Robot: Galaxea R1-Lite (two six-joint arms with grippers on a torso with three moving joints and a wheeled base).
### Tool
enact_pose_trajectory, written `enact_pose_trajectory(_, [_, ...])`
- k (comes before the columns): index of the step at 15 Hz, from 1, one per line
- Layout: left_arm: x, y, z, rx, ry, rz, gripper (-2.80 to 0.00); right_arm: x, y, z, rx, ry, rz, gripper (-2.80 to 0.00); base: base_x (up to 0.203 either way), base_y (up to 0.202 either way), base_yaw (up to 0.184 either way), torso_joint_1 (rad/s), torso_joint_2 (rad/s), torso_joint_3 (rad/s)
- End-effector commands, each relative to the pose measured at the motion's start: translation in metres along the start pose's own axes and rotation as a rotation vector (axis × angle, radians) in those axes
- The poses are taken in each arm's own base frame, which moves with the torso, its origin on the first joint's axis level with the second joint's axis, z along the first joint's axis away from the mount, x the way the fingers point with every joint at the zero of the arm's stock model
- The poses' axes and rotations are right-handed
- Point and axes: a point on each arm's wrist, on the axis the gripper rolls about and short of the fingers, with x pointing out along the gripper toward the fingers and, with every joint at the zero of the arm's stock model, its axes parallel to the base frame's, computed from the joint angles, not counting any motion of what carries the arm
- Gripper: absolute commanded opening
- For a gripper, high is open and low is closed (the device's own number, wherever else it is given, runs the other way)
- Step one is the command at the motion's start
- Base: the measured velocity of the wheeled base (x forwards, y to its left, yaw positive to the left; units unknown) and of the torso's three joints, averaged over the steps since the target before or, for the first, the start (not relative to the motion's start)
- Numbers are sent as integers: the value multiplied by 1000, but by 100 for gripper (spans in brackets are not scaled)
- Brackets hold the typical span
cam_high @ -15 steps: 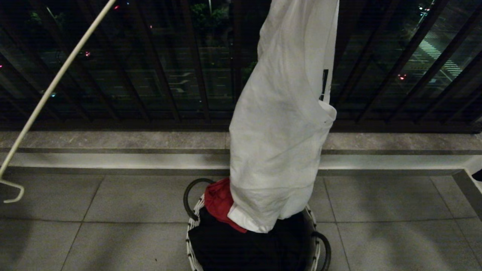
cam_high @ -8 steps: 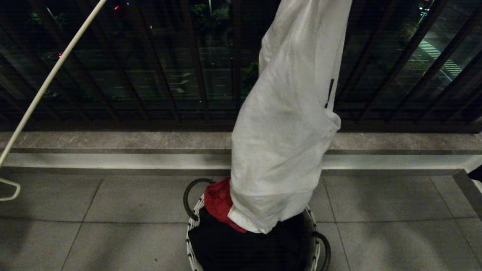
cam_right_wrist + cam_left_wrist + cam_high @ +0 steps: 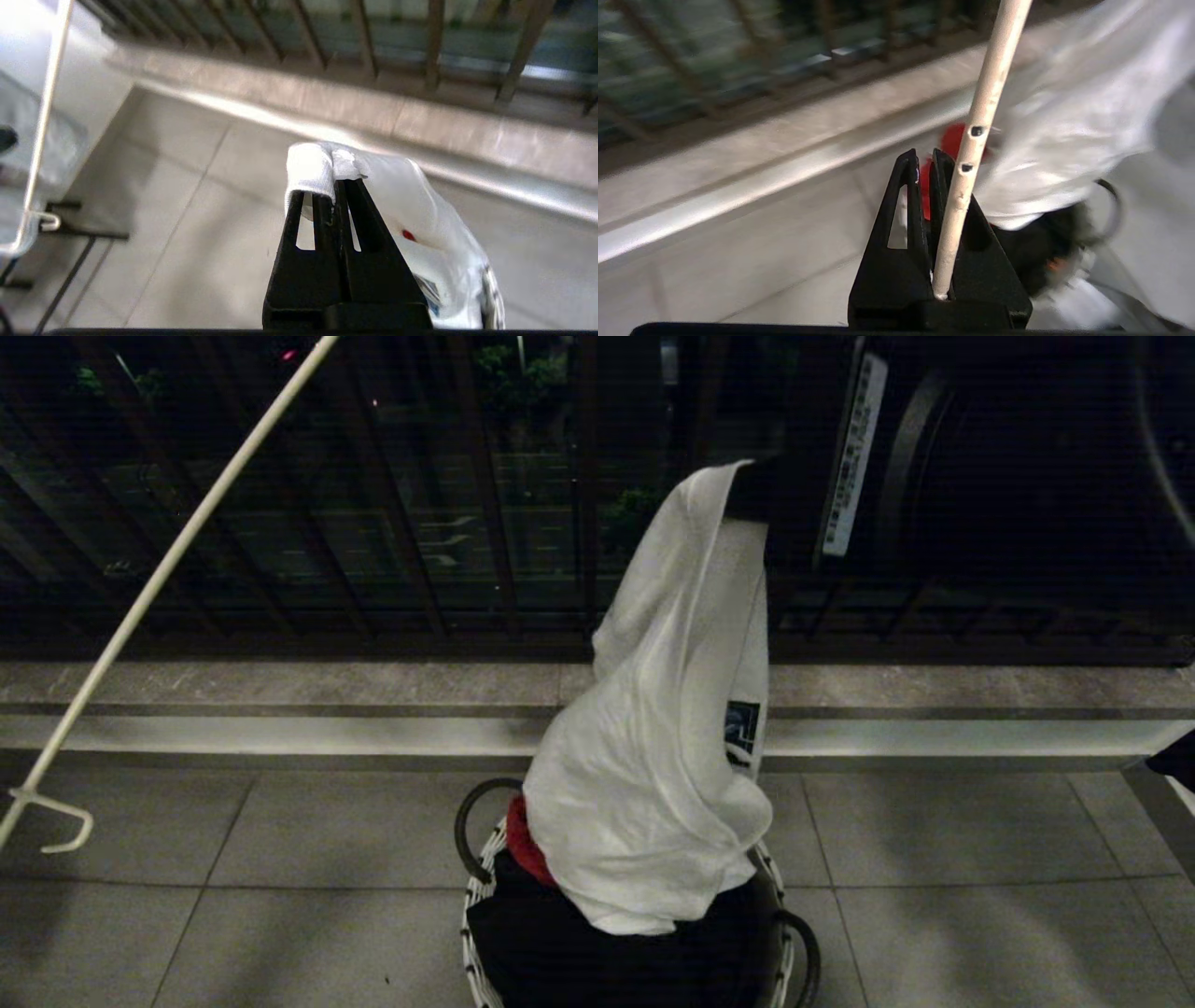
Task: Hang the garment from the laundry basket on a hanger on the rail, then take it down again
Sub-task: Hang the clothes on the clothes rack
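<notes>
My right gripper [image 3: 338, 186] is clenched on a fold of the white T-shirt [image 3: 653, 765], and its dark arm reaches in from the upper right, holding the shirt up so its bottom drapes into the laundry basket [image 3: 481, 896] on the floor. My left gripper [image 3: 924, 163] is clenched on the white hanger [image 3: 177, 551], which slants down at the left.

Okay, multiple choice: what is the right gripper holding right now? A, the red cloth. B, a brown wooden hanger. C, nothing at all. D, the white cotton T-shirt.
D: in the right wrist view the right gripper is shut on a fold of the white cotton T-shirt, which hangs from it over the round laundry basket with the black-and-white rim.
</notes>
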Motion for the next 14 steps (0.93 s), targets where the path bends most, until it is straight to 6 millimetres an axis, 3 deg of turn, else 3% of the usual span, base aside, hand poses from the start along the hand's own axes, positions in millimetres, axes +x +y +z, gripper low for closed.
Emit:
enact_pose_trajectory(1, [10, 0, -3, -23, 50, -65, -280, 2, -4, -17, -21, 54, -19, -280, 0, 0, 0, 0, 0, 0])
enact_pose_trajectory(7, [27, 3, 0, -97, 134, -129, -280, -10, -27, -44, -35, 126, 51, -280, 0, 0, 0, 0, 0, 0])
enact_pose_trajectory(9, [32, 2, 0, -109, 152, -156, -280, -6, -35, -47, -57, 119, 72, -280, 0, 0, 0, 0, 0, 0])
enact_pose_trajectory(12, [37, -2, 0, -140, 162, -203, -280, -15, -38, -50, -33, 182, 303, -280, 0, 0, 0, 0, 0, 0])
enact_pose_trajectory(14, [36, -3, -1, -139, 162, -204, -280, -15, -54, -47, 22, 204, 423, -280, 0, 0, 0, 0, 0, 0])
